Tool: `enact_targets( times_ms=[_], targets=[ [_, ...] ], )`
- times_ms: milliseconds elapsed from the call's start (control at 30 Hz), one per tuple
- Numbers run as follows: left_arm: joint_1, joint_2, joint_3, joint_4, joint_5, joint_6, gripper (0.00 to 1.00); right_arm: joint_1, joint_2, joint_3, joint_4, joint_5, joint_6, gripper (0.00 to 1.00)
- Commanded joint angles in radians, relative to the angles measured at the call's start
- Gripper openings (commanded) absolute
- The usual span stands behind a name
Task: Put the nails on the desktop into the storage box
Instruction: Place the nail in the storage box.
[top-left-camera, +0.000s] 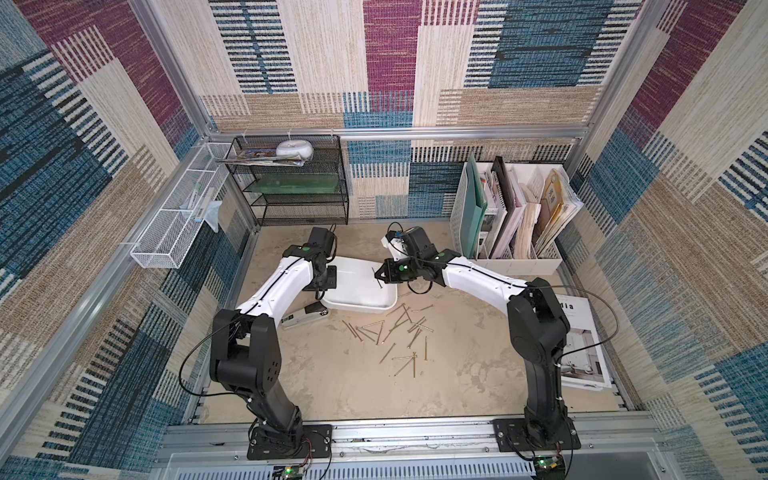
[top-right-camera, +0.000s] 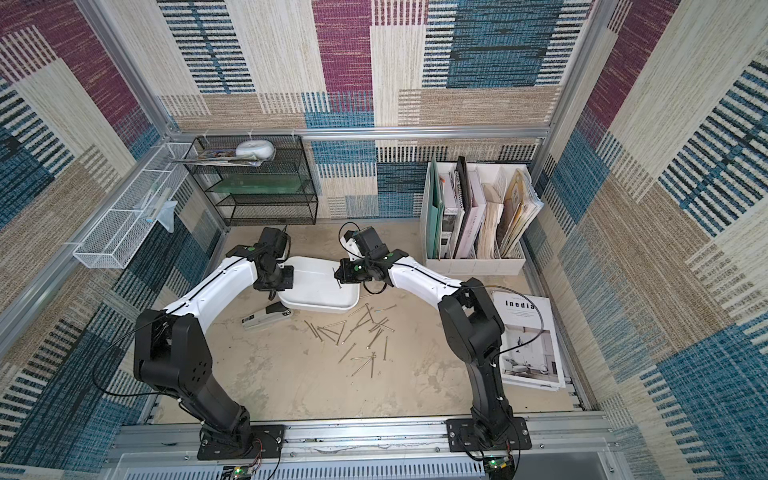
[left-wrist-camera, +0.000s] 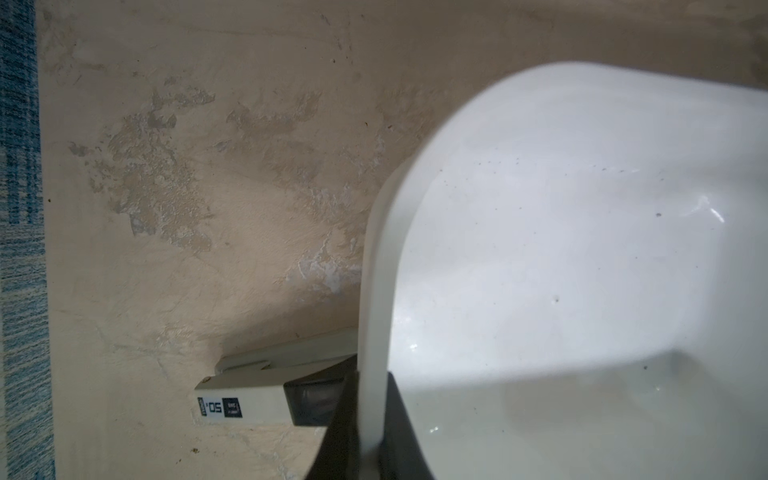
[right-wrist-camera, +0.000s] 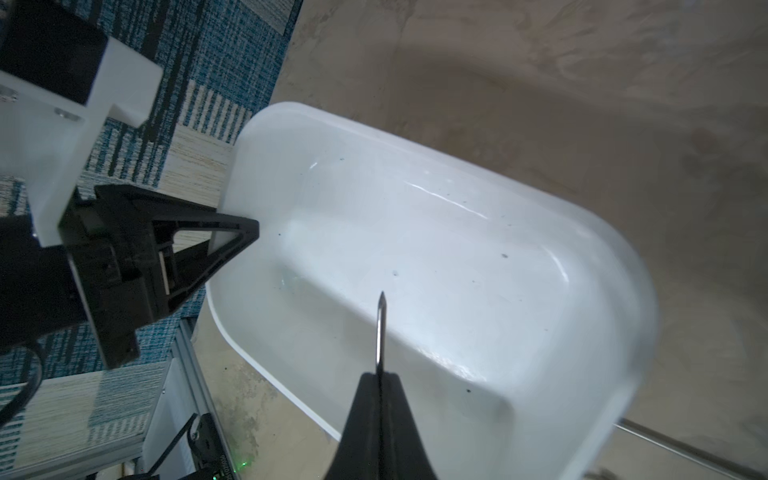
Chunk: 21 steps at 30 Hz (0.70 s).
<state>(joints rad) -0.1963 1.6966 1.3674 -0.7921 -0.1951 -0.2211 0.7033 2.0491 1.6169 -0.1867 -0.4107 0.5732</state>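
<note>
Nail (right-wrist-camera: 380, 332) in end effector (right-wrist-camera: 380, 376), over box (right-wrist-camera: 498, 232)

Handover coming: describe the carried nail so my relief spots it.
Find the shallow white plastic storage box on the beige desktop. Over its right end, the right gripper is shut on one thin brassy-grey nail. The other nails all lie flat on the desktop.
</note>
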Motion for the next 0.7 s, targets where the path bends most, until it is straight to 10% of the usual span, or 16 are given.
enact_targets(
  times_ms=[0,667],
  targets=[
    [-0.010,-0.020,-0.012,0.034,-0.059,-0.004,0.00,0.012,0.045,0.019,0.119,-0.049,0.133,0.00],
    [-0.034,-0.073,-0.057,0.080,-0.133,-0.025,0.00,0.064,0.200,0.015,0.209,0.110,0.307,0.00]
  ],
)
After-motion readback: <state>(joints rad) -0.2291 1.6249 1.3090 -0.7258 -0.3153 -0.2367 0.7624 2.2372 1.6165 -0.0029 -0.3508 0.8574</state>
